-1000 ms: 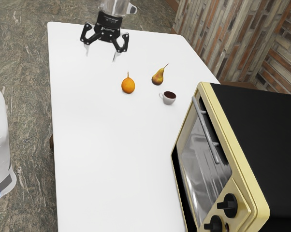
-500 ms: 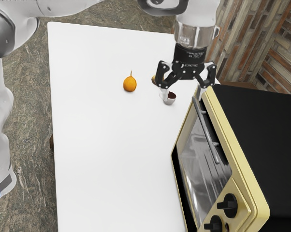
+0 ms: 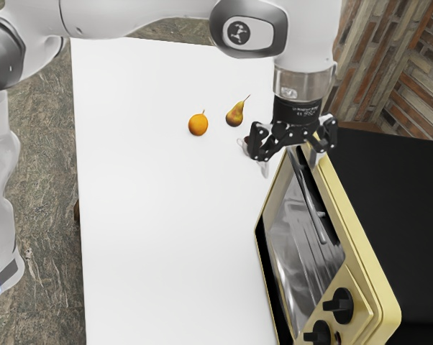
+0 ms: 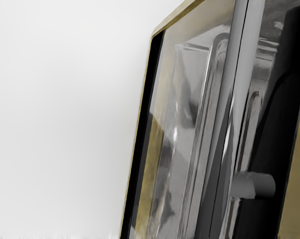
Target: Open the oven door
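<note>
One oven (image 3: 389,208) on table (image 3: 159,237), exterior view's right side, cut off at that edge and the lower one. Door (image 3: 292,251) shut. Grey metallic shapes behind the glass, can't tell what. One cup (image 3: 246,149), dark contents, partly hidden by the gripper (image 3: 289,167). Gripper near the handle (image 3: 313,212), fingers spread apart, nothing gripped; handle's far end partly covered. Lower knob (image 3: 320,333) cut off.

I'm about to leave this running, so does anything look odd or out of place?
The orange fruit does: it has shifted toward the pear and now leans, though the gripper isn't touching it.
</note>
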Available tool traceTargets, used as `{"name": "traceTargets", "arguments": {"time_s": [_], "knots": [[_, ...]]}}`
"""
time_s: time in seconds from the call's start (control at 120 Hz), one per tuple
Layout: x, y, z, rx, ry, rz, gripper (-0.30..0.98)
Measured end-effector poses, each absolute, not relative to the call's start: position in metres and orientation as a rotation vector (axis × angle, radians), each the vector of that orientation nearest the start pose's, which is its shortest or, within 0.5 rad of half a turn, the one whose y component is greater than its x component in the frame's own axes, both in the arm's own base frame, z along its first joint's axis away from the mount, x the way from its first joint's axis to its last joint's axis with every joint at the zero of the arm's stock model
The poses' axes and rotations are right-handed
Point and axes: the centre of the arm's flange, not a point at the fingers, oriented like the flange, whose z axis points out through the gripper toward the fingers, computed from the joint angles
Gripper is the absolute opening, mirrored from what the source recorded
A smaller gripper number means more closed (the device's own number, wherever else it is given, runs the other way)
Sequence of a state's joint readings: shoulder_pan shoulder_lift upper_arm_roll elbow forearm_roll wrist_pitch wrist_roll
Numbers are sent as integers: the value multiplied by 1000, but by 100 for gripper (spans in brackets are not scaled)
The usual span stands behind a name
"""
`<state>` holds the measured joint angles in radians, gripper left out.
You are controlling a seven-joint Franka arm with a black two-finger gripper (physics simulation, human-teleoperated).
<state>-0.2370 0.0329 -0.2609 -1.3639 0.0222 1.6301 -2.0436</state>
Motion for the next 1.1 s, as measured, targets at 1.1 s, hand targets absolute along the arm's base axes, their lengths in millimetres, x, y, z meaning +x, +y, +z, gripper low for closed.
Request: {"name": "traceTargets", "arguments": {"time_s": [1.1], "knots": [[470,-290,702,-2583,-2188,-241,69]]}}
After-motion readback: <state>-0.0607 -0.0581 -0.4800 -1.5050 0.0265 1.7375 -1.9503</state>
